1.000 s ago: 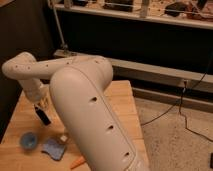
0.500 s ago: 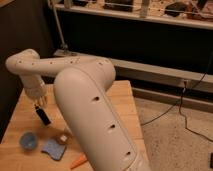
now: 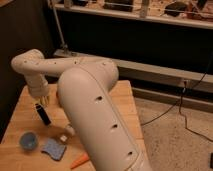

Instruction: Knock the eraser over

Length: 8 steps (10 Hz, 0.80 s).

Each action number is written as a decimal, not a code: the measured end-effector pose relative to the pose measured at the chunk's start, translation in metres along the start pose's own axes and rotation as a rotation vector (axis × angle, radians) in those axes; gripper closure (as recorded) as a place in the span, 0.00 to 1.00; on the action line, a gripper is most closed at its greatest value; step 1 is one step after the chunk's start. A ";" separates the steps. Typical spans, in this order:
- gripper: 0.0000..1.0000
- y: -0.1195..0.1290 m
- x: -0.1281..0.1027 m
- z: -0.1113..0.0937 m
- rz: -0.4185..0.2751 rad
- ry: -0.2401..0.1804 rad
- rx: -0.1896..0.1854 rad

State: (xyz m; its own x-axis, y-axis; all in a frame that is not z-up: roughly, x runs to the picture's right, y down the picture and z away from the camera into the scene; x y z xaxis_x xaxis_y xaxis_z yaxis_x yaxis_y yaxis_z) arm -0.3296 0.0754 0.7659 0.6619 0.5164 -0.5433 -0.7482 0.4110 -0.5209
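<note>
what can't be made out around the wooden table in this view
Camera view:
Shut gripper over the wooden table's left side, just above the slim black eraser block: contact too small to tell.
White-and-tan bottle-like object: partly hidden by the big white robot arm.
Orange carrot: right end behind that arm.

We could not read any words, numbers or signs anywhere. We looked at the white arm (image 3: 95, 115), the wooden table (image 3: 17, 117), the eraser (image 3: 45, 117), the blue sponge (image 3: 53, 148), the little blue bowl (image 3: 28, 141) and the carrot (image 3: 80, 161). None of them showed writing we could make out. The gripper (image 3: 42, 103) hung over the left side of the table, just above the eraser, and we saw no label on it either.
</note>
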 end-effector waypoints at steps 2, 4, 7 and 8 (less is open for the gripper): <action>1.00 0.006 -0.003 -0.001 -0.035 -0.011 0.019; 1.00 0.017 -0.005 -0.001 -0.069 -0.014 0.027; 1.00 0.032 -0.008 0.001 -0.118 -0.013 0.040; 1.00 0.040 -0.012 0.003 -0.136 -0.013 0.040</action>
State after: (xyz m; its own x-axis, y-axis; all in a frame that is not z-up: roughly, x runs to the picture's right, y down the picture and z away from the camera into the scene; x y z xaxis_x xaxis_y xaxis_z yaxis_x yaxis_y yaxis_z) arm -0.3671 0.0878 0.7534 0.7571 0.4630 -0.4609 -0.6528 0.5073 -0.5626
